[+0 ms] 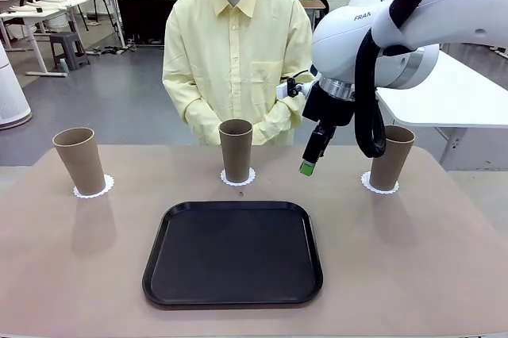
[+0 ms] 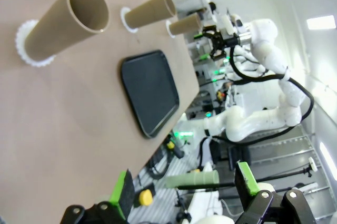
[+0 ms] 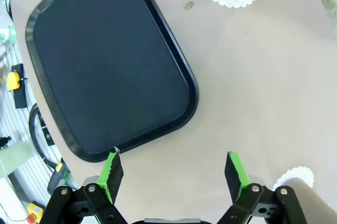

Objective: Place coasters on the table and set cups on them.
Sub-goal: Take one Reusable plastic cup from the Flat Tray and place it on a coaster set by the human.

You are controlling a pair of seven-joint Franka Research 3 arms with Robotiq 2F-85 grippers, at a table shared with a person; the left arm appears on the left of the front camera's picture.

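All three cups sit upright on the counter (image 1: 444, 274), each on its own coaster: left cup (image 1: 79, 160) on left coaster (image 1: 94, 190), middle cup (image 1: 236, 150) on middle coaster (image 1: 238, 180), right cup (image 1: 390, 156) on right coaster (image 1: 378, 187). They stand in a row along the far side, w/ the black tray (image 1: 232, 252) bare, near the front edge. A person in a pale yellow shirt (image 1: 236, 52) stands behind the middle cup, hands down.

Right tool (image 1: 308, 165) hangs above the counter btwn middle and right cup, touching neither; jaws wide apart, nothing in them. Right wrist view looks straight down: bare counter btwn the green pads (image 3: 112, 174), tray corner on one side, right coaster's edge on the other. Left tool (image 2: 184, 195) is off past the counter edge, also fully spread, holding nothing.

Judgement: placing looks done; what's left is pulling back. To do it well: lift the right tool straight up first, then swing away toward its own side, keeping fingers and the hanging black cable clear of the right cup's rim. These tall cups prob. tip easily and the paper coasters would slide at a nudge. Keep jaws apart, go slow near the cups.
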